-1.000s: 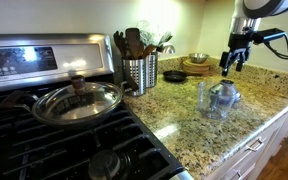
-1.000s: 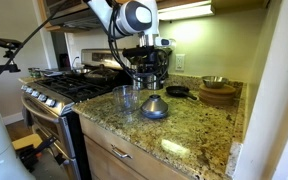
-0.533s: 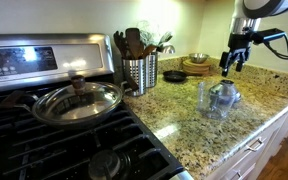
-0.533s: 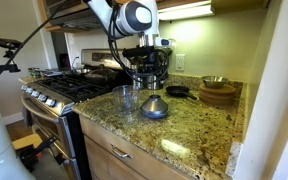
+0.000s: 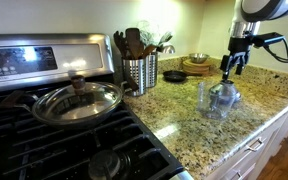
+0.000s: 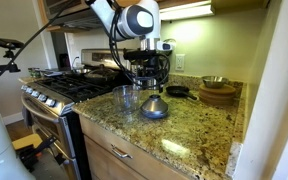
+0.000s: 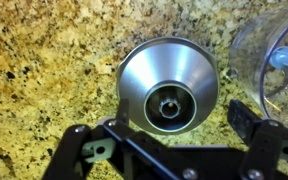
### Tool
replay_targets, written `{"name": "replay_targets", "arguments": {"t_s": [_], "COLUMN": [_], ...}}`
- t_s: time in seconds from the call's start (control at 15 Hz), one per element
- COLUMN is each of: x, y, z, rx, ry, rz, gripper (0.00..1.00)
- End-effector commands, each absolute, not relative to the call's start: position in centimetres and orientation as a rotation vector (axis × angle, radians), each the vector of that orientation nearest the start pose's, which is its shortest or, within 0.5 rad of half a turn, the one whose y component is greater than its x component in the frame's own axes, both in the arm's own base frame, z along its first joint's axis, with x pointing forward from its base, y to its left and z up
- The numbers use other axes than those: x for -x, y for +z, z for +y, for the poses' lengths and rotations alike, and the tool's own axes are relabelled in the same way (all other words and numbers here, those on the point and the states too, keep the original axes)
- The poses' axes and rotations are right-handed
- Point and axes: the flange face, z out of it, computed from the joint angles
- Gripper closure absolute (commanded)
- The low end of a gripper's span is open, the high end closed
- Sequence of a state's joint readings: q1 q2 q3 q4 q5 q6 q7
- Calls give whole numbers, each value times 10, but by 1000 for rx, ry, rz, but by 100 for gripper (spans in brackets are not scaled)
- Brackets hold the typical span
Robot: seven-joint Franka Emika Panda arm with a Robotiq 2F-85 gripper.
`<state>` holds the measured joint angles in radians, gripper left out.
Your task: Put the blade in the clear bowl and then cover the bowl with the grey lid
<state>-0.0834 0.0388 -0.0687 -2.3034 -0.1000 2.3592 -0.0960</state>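
grey lid (image 7: 167,85) now centred under my gripper (image 7: 161,120), jaws spread, empty; blade (image 7: 285,60) looks in the clear bowl (image 7: 252,50), lid pick next.

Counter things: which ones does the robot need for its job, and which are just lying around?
Needed: grey lid, clear bowl, the pale piece inside it (maybe the blade).
Lying about: utensil holder, frying pan, metal bowl, small black skillet.
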Motion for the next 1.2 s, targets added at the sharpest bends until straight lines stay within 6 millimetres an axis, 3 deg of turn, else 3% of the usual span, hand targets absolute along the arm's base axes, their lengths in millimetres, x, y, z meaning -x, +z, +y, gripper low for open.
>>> {"name": "replay_targets", "arguments": {"t_s": [0.0, 1.07, 1.13], "x": [-516, -531, -531], "y": [327, 305, 304], "z": [-91, -106, -107], "rx": [3174, 3095, 3095], "ry": [-10, 13, 15], "rz": [-52, -65, -66], "gripper": [0, 0, 5]}}
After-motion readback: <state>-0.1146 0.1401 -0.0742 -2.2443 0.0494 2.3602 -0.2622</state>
